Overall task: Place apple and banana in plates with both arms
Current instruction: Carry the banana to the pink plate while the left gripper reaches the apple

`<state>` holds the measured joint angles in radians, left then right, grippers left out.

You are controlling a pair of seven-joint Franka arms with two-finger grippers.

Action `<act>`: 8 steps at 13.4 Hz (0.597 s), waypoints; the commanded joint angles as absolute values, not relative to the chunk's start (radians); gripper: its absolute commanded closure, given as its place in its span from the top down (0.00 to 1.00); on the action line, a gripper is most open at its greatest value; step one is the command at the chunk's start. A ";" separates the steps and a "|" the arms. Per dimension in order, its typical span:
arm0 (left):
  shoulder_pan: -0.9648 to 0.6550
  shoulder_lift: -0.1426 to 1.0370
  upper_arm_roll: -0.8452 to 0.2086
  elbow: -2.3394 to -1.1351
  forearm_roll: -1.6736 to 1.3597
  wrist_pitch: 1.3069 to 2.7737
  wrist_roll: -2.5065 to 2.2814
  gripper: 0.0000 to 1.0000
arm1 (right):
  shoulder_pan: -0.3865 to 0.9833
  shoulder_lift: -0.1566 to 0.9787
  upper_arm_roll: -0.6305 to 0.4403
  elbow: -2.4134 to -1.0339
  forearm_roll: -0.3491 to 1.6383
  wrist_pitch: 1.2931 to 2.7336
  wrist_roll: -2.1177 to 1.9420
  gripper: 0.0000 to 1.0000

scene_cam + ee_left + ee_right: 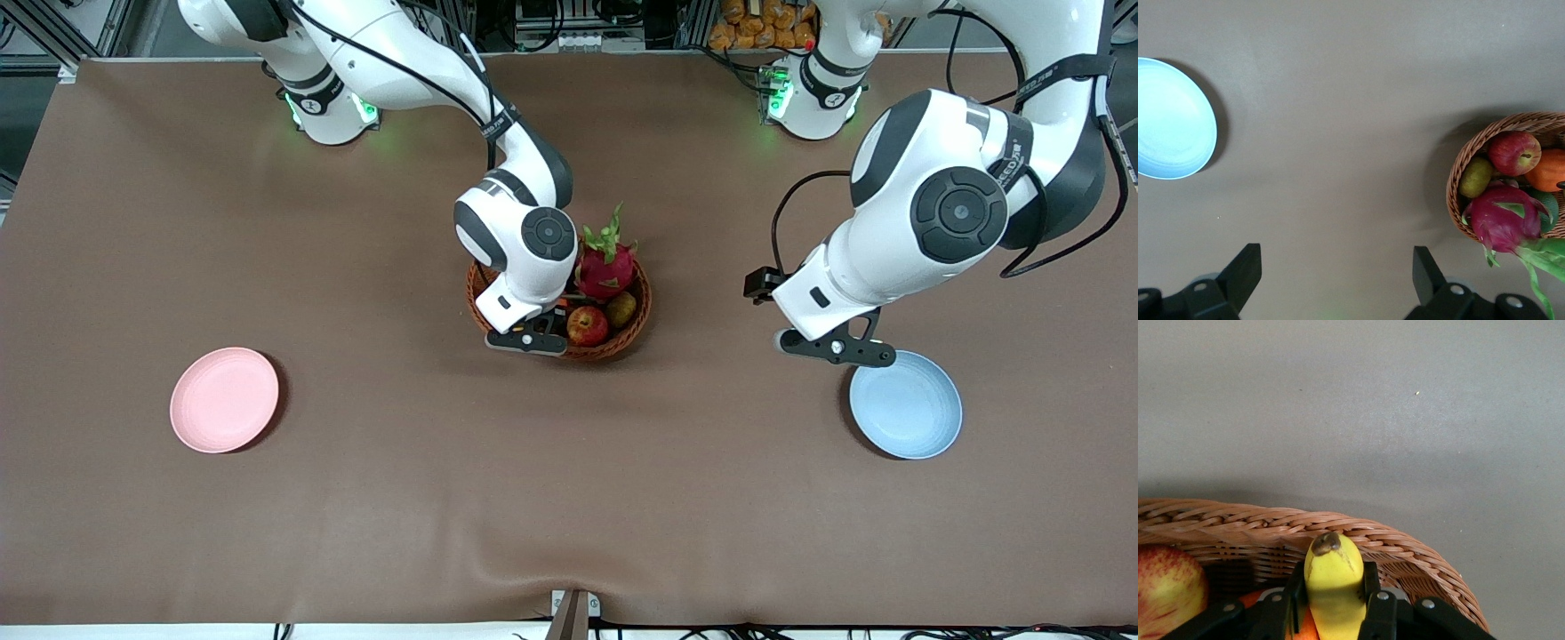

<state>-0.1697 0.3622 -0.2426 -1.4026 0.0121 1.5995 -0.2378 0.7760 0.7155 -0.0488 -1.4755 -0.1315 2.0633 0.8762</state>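
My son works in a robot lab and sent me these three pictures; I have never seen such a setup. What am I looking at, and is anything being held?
Two white robot arms stand at a brown table, each ending in a two-finger gripper. The big picture looks down from a camera across the table from the robots. The other two come from small cameras on the arms' wrists.

On the table are a wicker basket of fruit, a pink plate toward the right arm's end and a blue plate toward the left arm's end. The basket holds an apple, a dragon fruit, a kiwi and an orange fruit.

The right gripper is down in the basket, shut on a banana. The left gripper waits open over the table beside the blue plate, holding nothing.
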 commanded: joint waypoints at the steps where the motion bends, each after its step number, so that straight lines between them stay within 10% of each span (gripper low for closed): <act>1: -0.166 0.348 -0.245 -1.397 0.029 1.588 -0.232 1.00 | 0.772 0.707 -0.046 -1.457 -0.160 2.046 0.900 0.02; 8: -0.175 0.293 -0.250 -1.387 0.014 1.577 -0.255 1.00 | 0.756 0.554 -0.043 -1.421 -0.106 1.869 0.891 0.03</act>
<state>-0.1675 0.3096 -0.2449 -1.3870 0.0122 1.5925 -0.2386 0.7731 0.6225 -0.0502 -1.4143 -0.1270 1.9211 0.8794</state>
